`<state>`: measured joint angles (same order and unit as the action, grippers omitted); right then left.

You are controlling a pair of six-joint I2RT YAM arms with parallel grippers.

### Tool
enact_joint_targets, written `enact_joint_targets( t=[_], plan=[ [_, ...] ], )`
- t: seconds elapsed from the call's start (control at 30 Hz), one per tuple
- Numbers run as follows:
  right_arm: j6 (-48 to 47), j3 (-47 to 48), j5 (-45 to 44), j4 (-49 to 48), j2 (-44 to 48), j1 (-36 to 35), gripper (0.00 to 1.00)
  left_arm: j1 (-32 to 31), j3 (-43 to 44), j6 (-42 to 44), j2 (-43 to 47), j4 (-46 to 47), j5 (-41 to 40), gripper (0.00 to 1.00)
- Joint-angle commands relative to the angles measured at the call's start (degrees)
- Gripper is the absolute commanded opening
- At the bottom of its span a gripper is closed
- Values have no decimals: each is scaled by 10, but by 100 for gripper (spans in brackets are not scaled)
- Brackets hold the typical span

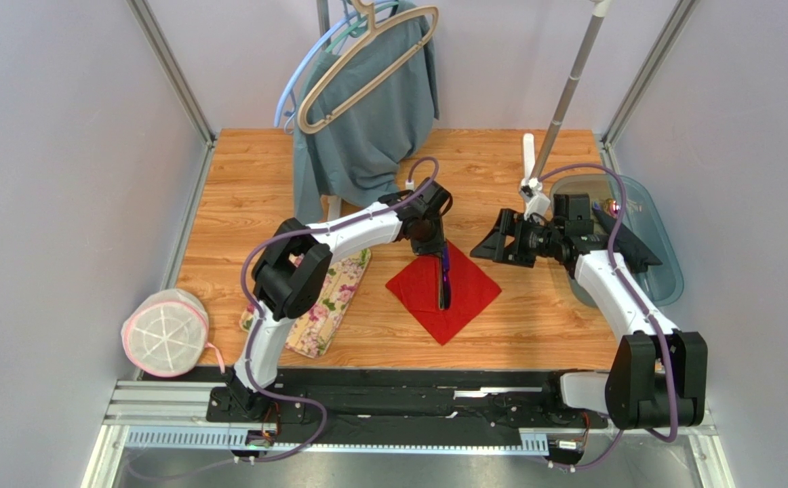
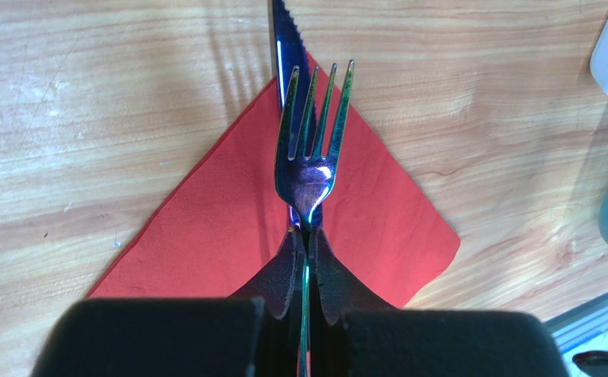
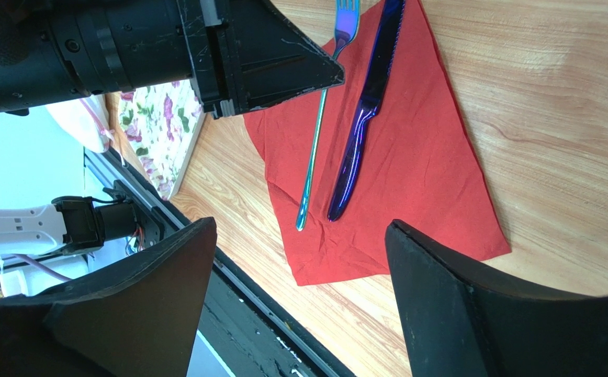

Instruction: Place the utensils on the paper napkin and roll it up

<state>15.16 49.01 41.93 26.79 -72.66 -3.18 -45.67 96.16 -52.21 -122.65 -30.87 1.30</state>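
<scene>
My left jaws pinch the fork (image 2: 309, 161) just below its head, over the red napkin (image 2: 213, 236) where the knife (image 3: 360, 133) lies; right jaws spread nearby. I'd lower it flat beside the knife, though contact is hard to judge, then release.

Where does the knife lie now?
In the right wrist view the knife lies flat on the red napkin, beside the fork that the left gripper holds.
</scene>
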Motion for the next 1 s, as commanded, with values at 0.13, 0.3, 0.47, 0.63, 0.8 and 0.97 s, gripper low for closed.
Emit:
enact_joint_targets(
  t=[0.13,0.3,0.47,0.63,0.8,0.97],
  plan=[
    [-3,5,10,-14,9,5,82,-4,37,11,-20,-2,-8,2],
    [0,4,15,-16,9,5,82,-4,40,16,-25,0,-12,3],
    [1,3,17,-17,9,6,82,-3,44,23,-36,3,-12,4],
    [2,0,21,-22,6,7,82,-3,50,25,-44,2,-12,6],
    [4,0,25,-23,5,7,82,-3,59,29,-51,-4,-29,16],
    [5,-2,28,-24,6,8,82,1,61,26,-51,-12,-31,20]
  ],
)
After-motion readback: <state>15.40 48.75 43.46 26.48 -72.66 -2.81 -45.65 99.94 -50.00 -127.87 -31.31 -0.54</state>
